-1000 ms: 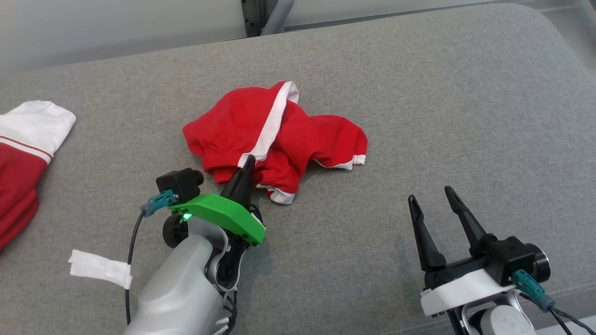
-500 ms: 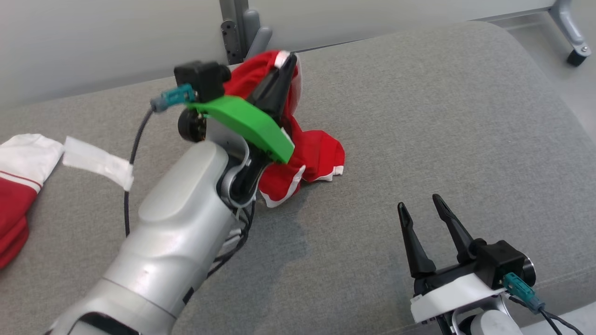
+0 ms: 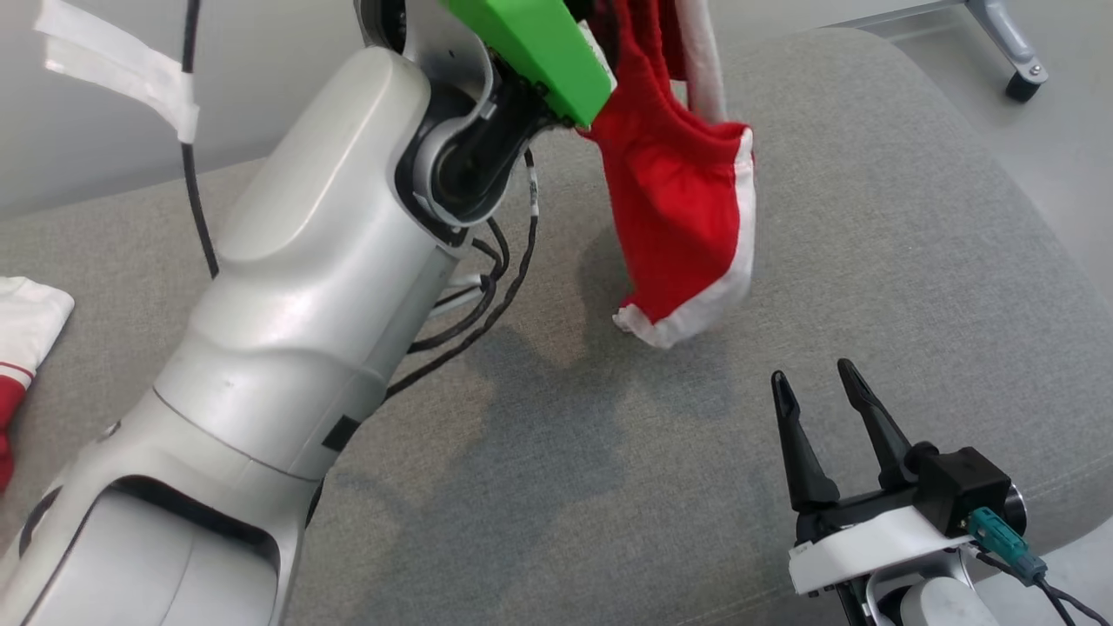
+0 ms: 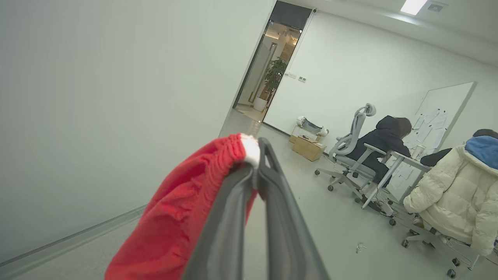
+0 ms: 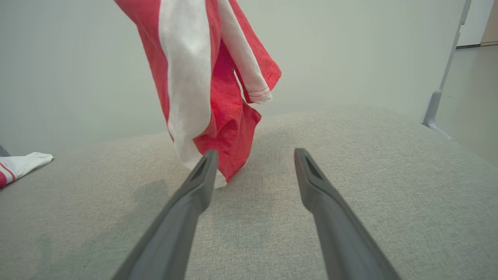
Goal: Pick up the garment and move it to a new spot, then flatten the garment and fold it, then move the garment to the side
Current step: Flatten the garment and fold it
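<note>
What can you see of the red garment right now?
The garment is soft-looking red cloth with white stripes and white hems. It hangs crumpled in a long bunch from the left gripper, whose shut fingers pinch its gathered, elastic-looking edge at a white patch. Its lowest hem is near the grey cushion; I cannot tell if it touches. The open right gripper is apart from it.
</note>
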`<state>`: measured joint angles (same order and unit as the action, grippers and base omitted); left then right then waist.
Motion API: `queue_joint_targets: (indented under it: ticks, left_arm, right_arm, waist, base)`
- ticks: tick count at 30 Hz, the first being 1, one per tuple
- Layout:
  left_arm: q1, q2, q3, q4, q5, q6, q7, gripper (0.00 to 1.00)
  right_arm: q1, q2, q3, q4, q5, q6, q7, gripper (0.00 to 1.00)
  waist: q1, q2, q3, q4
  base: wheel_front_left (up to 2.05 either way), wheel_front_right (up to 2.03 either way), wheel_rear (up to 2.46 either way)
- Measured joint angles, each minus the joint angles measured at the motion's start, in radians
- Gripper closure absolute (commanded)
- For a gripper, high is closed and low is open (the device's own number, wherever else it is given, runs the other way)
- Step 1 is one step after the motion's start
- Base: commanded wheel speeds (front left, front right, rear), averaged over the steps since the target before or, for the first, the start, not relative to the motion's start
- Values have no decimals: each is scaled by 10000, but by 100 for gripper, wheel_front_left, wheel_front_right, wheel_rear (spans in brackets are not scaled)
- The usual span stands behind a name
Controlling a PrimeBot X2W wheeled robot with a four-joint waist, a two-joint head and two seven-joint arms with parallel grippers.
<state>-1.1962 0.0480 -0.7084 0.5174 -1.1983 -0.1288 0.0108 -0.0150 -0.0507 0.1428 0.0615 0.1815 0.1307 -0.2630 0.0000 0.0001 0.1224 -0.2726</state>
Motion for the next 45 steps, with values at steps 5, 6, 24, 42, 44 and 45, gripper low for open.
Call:
queue_joint_targets:
  ticks: [5, 6, 24, 42, 44, 45]
  left_arm:
    - [1584, 362, -556, 688, -25, 44, 291, 100]
    - [2044, 523, -719, 830, -23, 48, 336, 100]
    - [6107, 2445, -2140, 1590, 1402, 163, -1825, 0]
    - [8746, 2011, 1551, -1941, 5758, 2042, -2721, 0]
    - [9252, 1758, 2109, -2562, 6525, 2127, -2723, 0]
    - [9501, 1613, 2366, -2813, 6826, 2125, -2731, 0]
  right_arm:
    - [-1, 0, 159, 15, 92, 0, 0, 0]
    - [-1, 10, 221, 35, 100, 0, 0, 0]
    - [11, 12, 435, 245, 178, 0, 0, 0]
    - [-443, -426, -403, 1741, 541, 0, 0, 0]
    - [-744, -600, -554, 2104, 665, 0, 0, 0]
    - [-863, -694, -616, 2249, 721, 0, 0, 0]
  waist:
    - [0, 0, 129, 310]
    - [0, 0, 155, 375]
    - [0, 0, 282, 1519]
    - [0, 0, -28, 2635]
    - [0, 0, -43, 2798]
    - [0, 0, -51, 2878]
  base:
    - [0, 0, 0]
    - [0, 0, 0]
    - [0, 0, 0]
    - [0, 0, 0]
    - [0, 0, 0]
    - [0, 0, 0]
